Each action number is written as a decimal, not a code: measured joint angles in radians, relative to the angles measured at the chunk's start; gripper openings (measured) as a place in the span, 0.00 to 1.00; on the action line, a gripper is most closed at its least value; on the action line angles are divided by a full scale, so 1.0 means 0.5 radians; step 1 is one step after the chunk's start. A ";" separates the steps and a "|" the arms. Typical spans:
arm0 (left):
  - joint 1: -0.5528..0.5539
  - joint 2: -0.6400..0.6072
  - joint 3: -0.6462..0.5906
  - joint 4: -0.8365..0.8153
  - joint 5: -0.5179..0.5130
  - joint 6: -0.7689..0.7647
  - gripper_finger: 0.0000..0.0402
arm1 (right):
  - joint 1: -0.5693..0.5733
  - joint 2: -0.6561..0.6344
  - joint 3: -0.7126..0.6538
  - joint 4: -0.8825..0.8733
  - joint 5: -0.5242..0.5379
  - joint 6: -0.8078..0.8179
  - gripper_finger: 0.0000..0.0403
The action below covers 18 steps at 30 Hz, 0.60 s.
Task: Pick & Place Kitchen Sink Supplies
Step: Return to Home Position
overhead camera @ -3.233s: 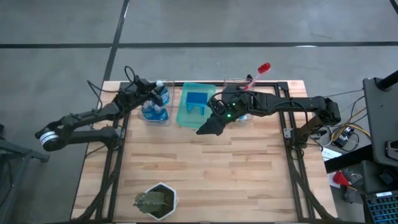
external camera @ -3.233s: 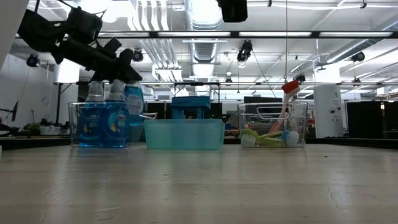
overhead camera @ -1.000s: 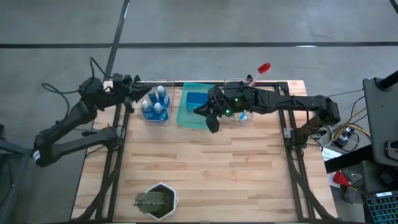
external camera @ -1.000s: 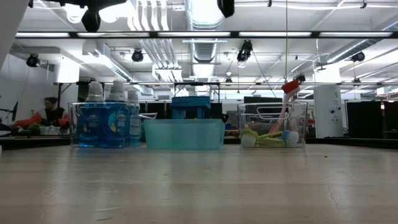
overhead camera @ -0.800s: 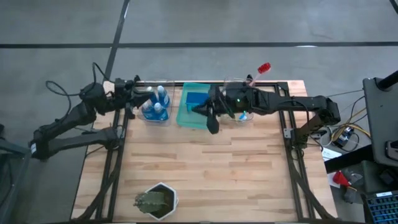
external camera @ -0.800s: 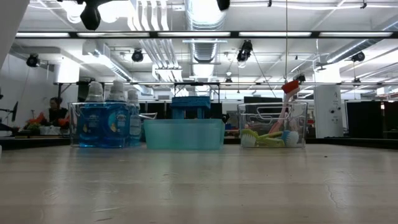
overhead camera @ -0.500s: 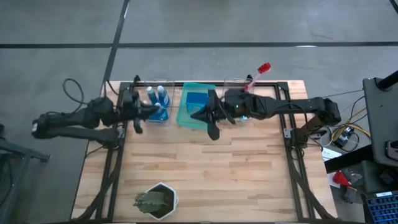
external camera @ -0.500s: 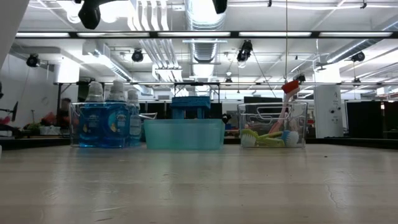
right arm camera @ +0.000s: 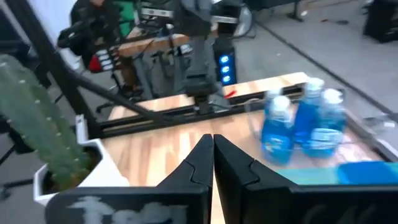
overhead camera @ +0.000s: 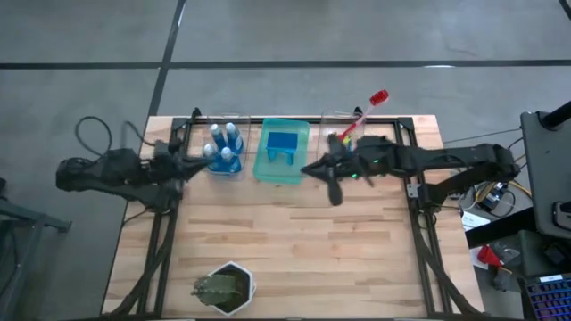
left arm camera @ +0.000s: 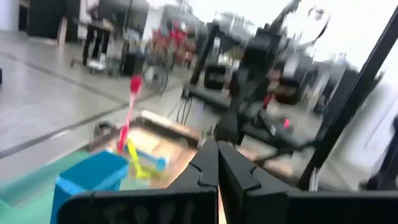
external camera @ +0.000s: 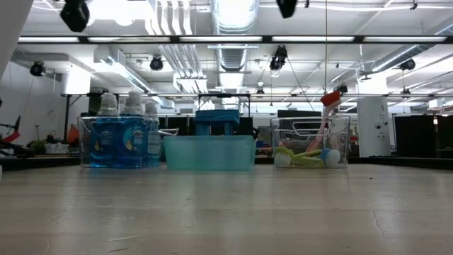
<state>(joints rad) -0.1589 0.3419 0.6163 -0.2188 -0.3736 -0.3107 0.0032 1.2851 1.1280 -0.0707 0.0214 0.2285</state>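
Over the table (overhead camera: pixel 294 259), left gripper (left arm camera: pixel 217 148) and right gripper (right arm camera: pixel 212 142), clenched empty, outstretched inward.

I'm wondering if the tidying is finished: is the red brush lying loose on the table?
No, the red dish brush stands leaning inside the right clear bin, its head poking above the rim.

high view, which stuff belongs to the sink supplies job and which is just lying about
Job: blue bottles in the left clear bin; small blue stand in the green tray; dish brushes in the right clear bin.
Lying about: potted plant, standing apart from the bins and tray.
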 joint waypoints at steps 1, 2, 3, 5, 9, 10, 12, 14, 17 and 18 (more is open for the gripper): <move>0.000 -0.041 0.000 -0.010 -0.019 -0.006 0.00 | -0.001 -0.061 -0.047 -0.001 0.011 -0.001 0.02; 0.000 -0.071 0.000 -0.025 -0.034 -0.009 0.00 | -0.003 -0.133 -0.098 -0.003 0.021 0.002 0.02; 0.000 -0.111 0.003 -0.059 -0.030 -0.006 0.00 | -0.005 -0.197 -0.149 -0.001 0.025 0.012 0.02; 0.000 -0.186 0.020 -0.152 0.057 0.102 0.00 | -0.003 -0.331 -0.251 0.005 0.023 0.034 0.02; -0.002 -0.269 -0.011 -0.313 0.012 0.123 0.00 | 0.003 -0.581 -0.463 -0.001 0.013 0.094 0.02; -0.001 -0.285 -0.017 -0.302 -0.031 0.102 0.00 | 0.006 -0.645 -0.513 0.000 0.017 0.106 0.02; -0.001 -0.308 -0.035 -0.297 -0.049 0.104 0.00 | 0.014 -0.777 -0.612 0.013 0.024 0.122 0.02; -0.001 -0.300 -0.086 -0.309 -0.037 0.101 0.00 | 0.044 -0.893 -0.713 0.046 0.017 0.132 0.02; -0.001 -0.298 -0.168 -0.320 -0.102 0.071 0.00 | 0.129 -1.055 -0.860 0.163 0.030 0.063 0.02; -0.001 -0.311 -0.189 -0.317 -0.150 0.063 0.00 | 0.167 -1.107 -0.902 0.206 0.081 0.043 0.02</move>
<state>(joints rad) -0.1593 0.1865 0.5219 -0.3771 -0.4489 -0.2792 0.0866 0.7318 0.6772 0.0324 0.0621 0.2500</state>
